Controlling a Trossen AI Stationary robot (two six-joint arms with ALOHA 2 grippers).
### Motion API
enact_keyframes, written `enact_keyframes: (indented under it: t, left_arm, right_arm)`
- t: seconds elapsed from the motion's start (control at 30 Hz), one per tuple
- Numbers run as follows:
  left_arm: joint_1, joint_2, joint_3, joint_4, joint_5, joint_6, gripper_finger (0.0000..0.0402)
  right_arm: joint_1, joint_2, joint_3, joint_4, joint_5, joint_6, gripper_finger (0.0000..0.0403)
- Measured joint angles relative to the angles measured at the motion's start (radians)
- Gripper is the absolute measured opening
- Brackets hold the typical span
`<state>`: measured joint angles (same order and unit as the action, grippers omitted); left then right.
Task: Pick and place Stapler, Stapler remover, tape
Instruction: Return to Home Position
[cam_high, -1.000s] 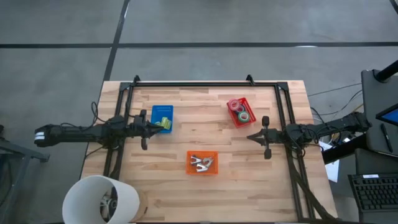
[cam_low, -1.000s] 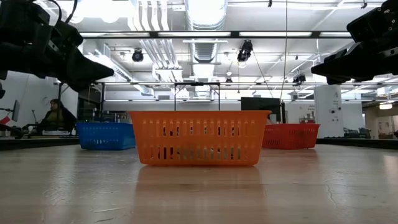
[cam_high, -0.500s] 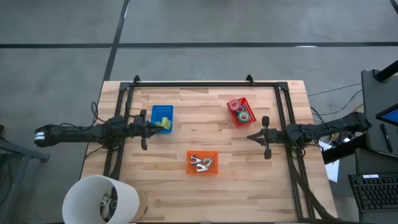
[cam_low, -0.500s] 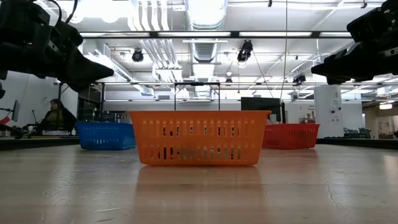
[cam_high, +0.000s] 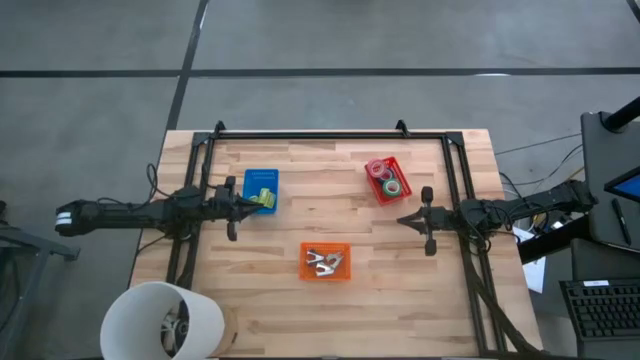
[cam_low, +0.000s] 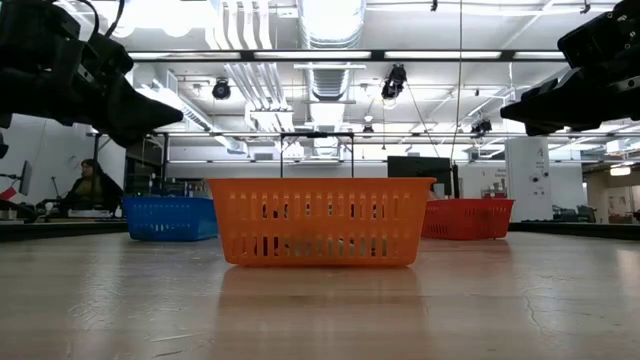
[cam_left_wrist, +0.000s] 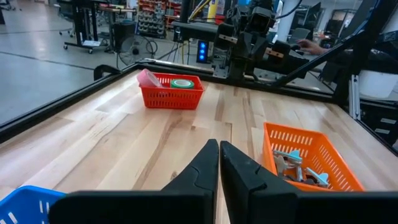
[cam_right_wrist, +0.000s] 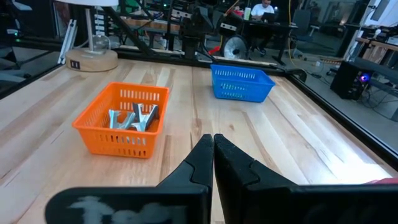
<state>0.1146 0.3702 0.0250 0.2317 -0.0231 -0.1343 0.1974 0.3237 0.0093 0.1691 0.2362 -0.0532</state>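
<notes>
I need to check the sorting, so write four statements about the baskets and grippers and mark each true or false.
The tape rolls lie in the red basket. True.
The orange basket is empty. False: metal pieces lie in it.
The left gripper and the right gripper are both shut and hold nothing. True.
The blue basket stands nearest the right gripper. False: it stands nearest the left gripper.
</notes>
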Motion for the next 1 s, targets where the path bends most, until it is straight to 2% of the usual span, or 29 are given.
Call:
enact_keyframes:
  t: [1.0]
  left_arm:
    - [0.0,0.0,0.0,-0.002,0.0,0.0,0.0029]
  right_arm:
    - [0.0,0.0,0.0,0.0,0.0,-0.001,0.0008]
